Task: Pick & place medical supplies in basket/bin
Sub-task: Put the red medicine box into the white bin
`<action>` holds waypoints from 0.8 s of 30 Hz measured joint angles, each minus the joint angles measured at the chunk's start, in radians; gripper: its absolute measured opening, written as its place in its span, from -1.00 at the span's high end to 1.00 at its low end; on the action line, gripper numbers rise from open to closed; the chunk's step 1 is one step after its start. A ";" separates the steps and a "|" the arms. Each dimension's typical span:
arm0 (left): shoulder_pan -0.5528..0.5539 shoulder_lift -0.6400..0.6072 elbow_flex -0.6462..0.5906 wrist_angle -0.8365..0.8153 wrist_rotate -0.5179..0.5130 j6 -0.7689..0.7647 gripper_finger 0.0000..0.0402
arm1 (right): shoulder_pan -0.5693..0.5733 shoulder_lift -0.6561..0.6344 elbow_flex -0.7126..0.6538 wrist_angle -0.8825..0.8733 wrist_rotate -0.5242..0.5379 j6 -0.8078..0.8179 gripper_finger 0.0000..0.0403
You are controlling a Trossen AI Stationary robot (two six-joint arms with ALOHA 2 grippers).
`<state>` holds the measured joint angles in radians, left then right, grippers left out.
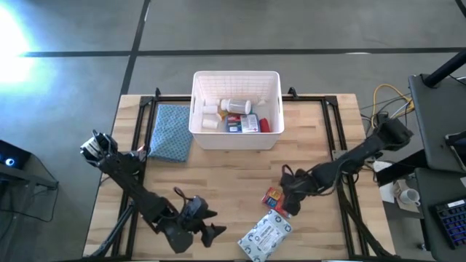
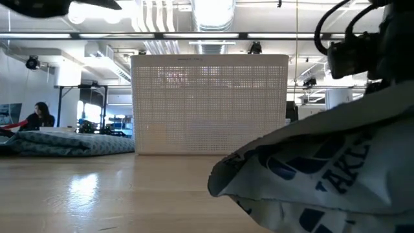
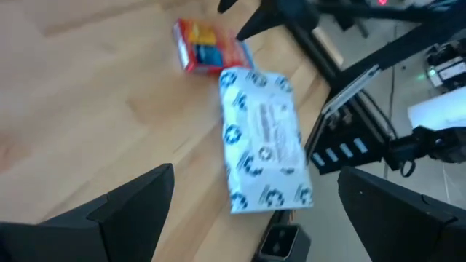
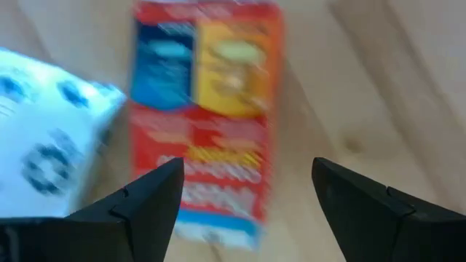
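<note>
Hovering over a flat red box (image 1: 273, 196), right tool (image 1: 288, 209) gapes

Right gripper (image 1: 289, 207) low near the front edge, fingers apart; left gripper (image 1: 212, 231) likewise spread.

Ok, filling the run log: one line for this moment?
left hand: open, idle | right hand: open above red box | white pack: on table | bin: partly filled

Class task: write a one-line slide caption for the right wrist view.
Open right gripper poised over the red box, white pack beside it.
</note>
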<state>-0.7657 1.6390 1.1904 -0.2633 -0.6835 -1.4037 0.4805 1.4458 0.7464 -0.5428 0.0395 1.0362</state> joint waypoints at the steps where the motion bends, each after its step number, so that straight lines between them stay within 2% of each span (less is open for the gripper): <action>1: 0.000 0.000 -0.008 0.000 0.019 -0.013 -0.81 | 0.000 0.012 0.000 0.039 0.003 0.007 -0.44; 9: 0.000 0.000 -0.038 0.000 0.055 -0.055 -0.81 | 0.000 0.114 0.001 0.267 0.002 -0.013 -0.44; 15: 0.000 0.000 -0.054 -0.001 0.056 -0.054 -0.81 | -0.001 0.180 0.013 0.316 -0.003 -0.033 -0.47; 18: 0.000 0.000 -0.062 -0.002 0.057 -0.055 -0.81 | 0.000 0.211 0.036 0.294 0.067 -0.094 -0.47; 24: 0.000 0.000 -0.071 -0.002 0.057 -0.076 -0.81 | -0.039 0.264 0.132 0.008 0.332 -0.006 -0.40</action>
<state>-0.7654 1.6386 1.1199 -0.2649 -0.6262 -1.4794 0.4415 1.7102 0.8785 -0.5348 0.3710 1.0304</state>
